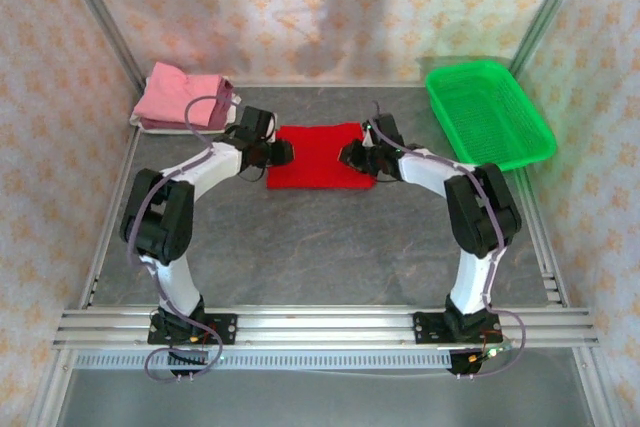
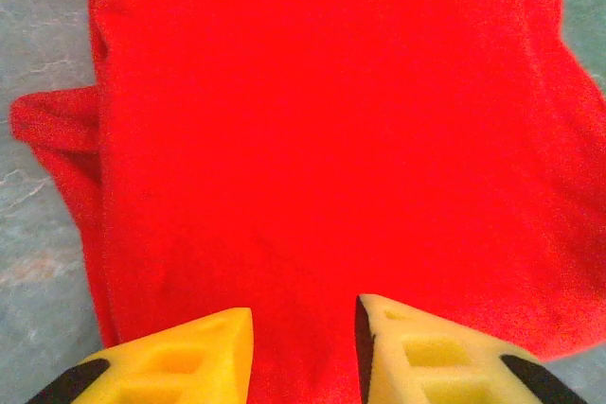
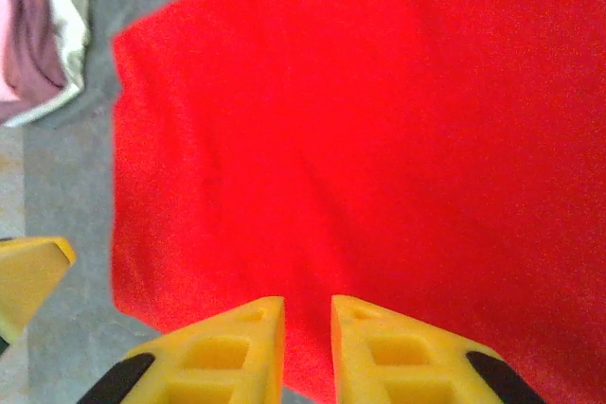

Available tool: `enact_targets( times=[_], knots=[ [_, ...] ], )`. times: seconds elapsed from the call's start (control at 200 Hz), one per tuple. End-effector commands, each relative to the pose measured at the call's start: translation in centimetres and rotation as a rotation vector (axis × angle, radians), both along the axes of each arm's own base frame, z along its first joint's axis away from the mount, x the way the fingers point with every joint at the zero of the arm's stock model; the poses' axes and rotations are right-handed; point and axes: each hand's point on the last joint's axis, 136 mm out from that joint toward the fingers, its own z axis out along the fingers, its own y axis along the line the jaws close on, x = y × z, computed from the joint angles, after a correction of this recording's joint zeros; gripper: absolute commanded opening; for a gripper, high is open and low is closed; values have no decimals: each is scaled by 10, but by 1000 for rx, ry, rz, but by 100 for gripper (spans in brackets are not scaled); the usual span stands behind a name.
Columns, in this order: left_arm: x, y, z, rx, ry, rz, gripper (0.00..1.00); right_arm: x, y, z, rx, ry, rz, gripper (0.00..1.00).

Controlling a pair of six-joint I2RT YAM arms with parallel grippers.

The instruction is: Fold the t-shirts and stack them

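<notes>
The bright red t-shirt (image 1: 320,155) lies folded into a rough rectangle on the grey table, between my two grippers. My left gripper (image 1: 285,152) sits at its left edge. In the left wrist view its yellow fingers (image 2: 305,319) stand apart over the red cloth (image 2: 312,139), with nothing pinched between them. My right gripper (image 1: 350,155) is at the shirt's right edge. Its fingers (image 3: 308,314) leave a narrow gap above the red cloth (image 3: 379,139). A stack of folded t-shirts (image 1: 183,97), pink on top with mauve and whitish below, lies at the back left corner.
A green mesh basket (image 1: 487,112) stands at the back right, tilted against the wall. The stack's mauve and whitish edges (image 3: 38,35) show beyond the red shirt in the right wrist view. Bare grey table (image 1: 320,247) stretches in front of the shirt.
</notes>
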Motion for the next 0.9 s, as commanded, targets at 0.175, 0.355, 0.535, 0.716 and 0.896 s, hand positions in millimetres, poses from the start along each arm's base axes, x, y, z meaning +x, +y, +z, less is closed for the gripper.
enact_targets(
  times=[0.175, 0.355, 0.535, 0.716, 0.896],
  knots=[
    [1, 5, -50, -56, 44, 28, 30, 11, -6, -28, 26, -5, -31, 16],
    [3, 24, 7, -36, -17, 79, 39, 17, -16, 24, 41, -88, -54, 19],
    [3, 52, 5, -65, 99, 163, 62, 27, -56, 35, 28, -60, -192, 37],
    [9, 42, -25, -84, 225, 121, 72, 31, -64, 11, -18, 3, -216, 44],
    [17, 25, -36, -71, 243, 73, 72, 31, -59, 5, 14, 14, -211, 44]
  ],
)
